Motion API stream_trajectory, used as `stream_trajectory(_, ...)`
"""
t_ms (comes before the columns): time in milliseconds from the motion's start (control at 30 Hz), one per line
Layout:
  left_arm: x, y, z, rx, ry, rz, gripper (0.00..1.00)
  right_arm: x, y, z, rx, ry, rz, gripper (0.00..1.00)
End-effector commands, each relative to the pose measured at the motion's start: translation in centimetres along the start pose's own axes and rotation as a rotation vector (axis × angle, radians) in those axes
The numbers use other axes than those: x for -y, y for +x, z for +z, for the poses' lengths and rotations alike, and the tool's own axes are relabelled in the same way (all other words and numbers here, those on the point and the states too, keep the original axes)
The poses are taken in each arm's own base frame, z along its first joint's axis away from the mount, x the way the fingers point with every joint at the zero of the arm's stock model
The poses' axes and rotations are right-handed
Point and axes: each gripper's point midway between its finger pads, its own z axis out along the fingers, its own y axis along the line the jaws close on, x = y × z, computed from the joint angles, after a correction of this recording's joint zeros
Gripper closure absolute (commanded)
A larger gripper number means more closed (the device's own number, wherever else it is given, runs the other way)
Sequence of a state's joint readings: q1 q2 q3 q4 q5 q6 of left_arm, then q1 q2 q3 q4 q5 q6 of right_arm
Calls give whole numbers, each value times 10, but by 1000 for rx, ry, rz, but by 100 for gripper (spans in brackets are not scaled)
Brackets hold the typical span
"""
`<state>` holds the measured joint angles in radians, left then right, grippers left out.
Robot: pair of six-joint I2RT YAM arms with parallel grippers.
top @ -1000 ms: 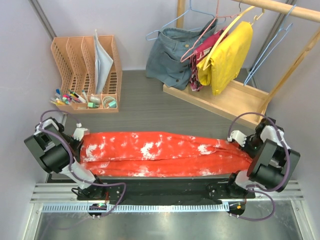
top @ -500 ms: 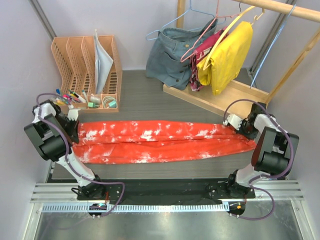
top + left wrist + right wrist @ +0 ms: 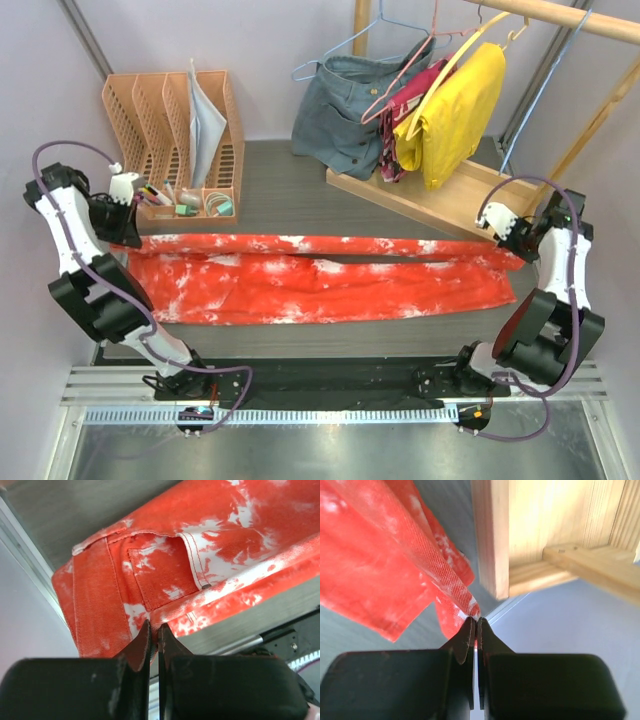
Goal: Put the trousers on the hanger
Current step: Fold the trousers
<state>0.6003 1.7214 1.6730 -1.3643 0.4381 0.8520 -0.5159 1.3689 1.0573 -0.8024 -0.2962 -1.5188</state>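
The red-orange trousers with white splotches are stretched left to right across the grey table. Their upper edge is lifted taut between my two grippers and the rest drapes below. My left gripper is shut on the waistband end; the left wrist view shows the pocket and waistband just past the closed jaws. My right gripper is shut on the leg-hem end, its jaws pinching a corner of fabric. An empty light-blue wire hanger hangs from the wooden rod at the far right.
A wooden rack base lies at the back right, close to my right gripper, and its edge shows in the right wrist view. A grey-blue denim garment and a yellow garment hang on the rod. An orange file organiser stands back left.
Both arms have swung up and toward the back, carrying the trousers' ends. The fabric left the table's front and is now pulled taut along its top edge.
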Motion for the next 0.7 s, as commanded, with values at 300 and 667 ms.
stream_trajectory(300,-29,146,37,-312,-139,197,100,-79,79,19,-221,-67,-99,99)
stream_trajectory(667,-36,135,50,-270,-106,93,100,-66,83,22,-236,-40,-112,99)
